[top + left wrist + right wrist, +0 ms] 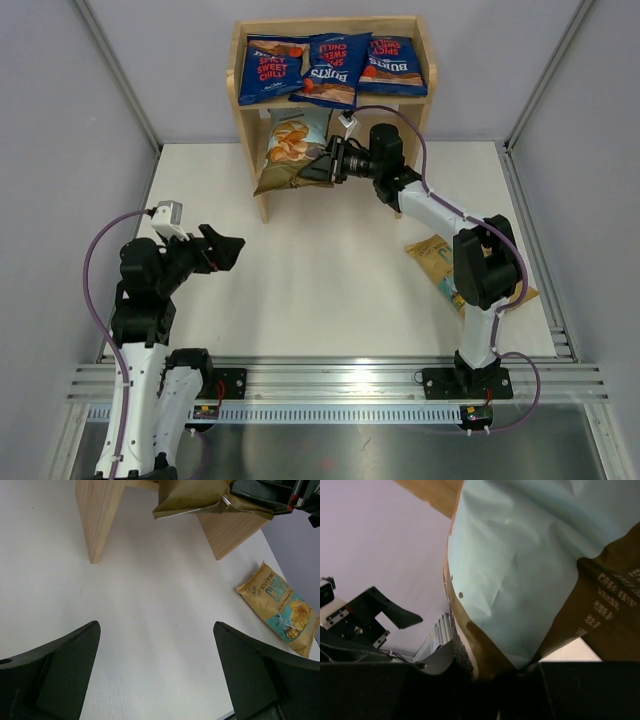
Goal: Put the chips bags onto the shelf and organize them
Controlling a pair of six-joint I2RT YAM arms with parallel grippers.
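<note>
The shelf (240, 80) stands at the far side of the worktop (330, 290), against the back wall. Its top tier is full: three dark blue bags lie side by side, the left one (272, 70), the middle one (335, 68) and the right one (393, 62). The middle one is turned upside down, overlaps its neighbours and sticks out a little over the front edge. That overhang sits just above my right end effector (325, 165).

A tan bag (435, 262) lies flat on the worktop to the right, well apart from the shelf. From above, my right arm's elbow covers part of it. My left wrist camera shows it whole (280, 610), face up, with bare worktop between it and the shelf's legs (100, 515).

My right end effector is clamped on the pale blue bag (293, 145), gripping it at its right edge. The bag is tilted at the mouth of the lower tier. Its upper part is under the top board, and its brown lower corner hangs out in front of the left side panel. In my right wrist view the bag (520, 570) fills most of the frame, so I cannot tell whether it touches the lower board.

My left end effector (225, 248) hovers over the near left of the worktop, jaws spread wide, holding and touching nothing, facing the shelf.
</note>
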